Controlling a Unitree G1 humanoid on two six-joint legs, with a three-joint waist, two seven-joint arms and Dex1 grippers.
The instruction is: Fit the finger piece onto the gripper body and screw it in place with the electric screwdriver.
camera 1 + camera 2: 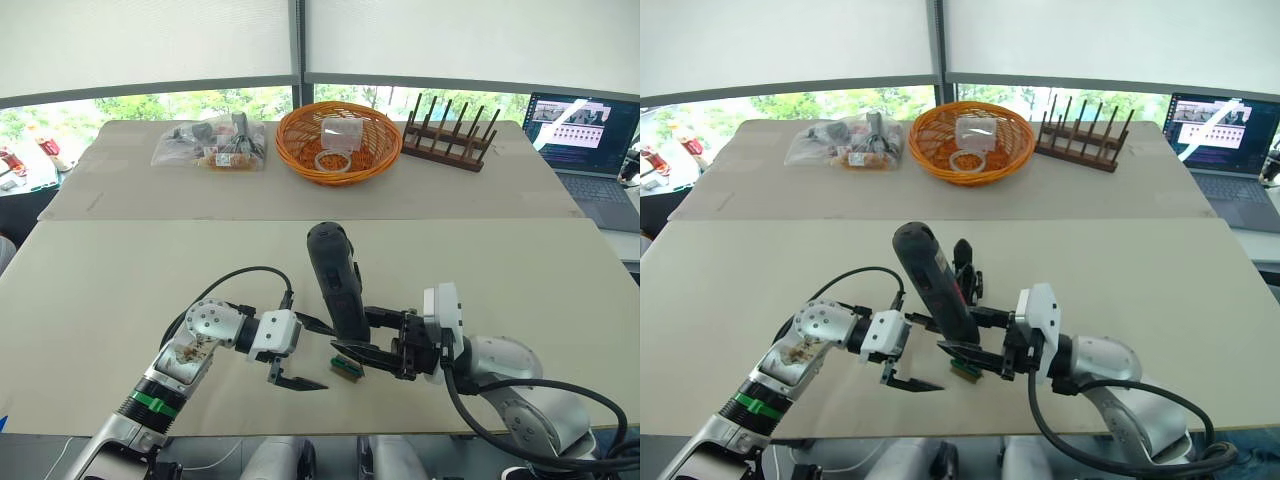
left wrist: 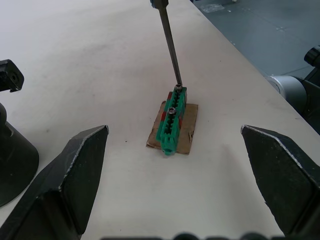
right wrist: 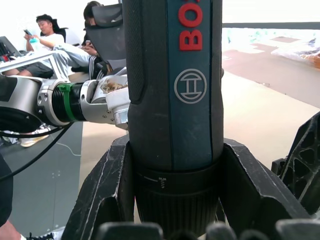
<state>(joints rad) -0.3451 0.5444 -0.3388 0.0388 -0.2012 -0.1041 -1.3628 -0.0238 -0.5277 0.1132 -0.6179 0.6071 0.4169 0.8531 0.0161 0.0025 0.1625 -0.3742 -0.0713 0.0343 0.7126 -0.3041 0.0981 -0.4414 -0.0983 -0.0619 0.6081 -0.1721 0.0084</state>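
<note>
The right tool grips the electric screwdriver, its bit tip resting on a screw head in the green screw block; this looks like the screw pick-up step. The left tool hangs open beside the block, holding nothing. The gripper body stands just beyond the block; next, carry a screw there.

Silver arms, white wrist blocks, black cables, and a green ring on the left forearm; black two-finger claws.
</note>
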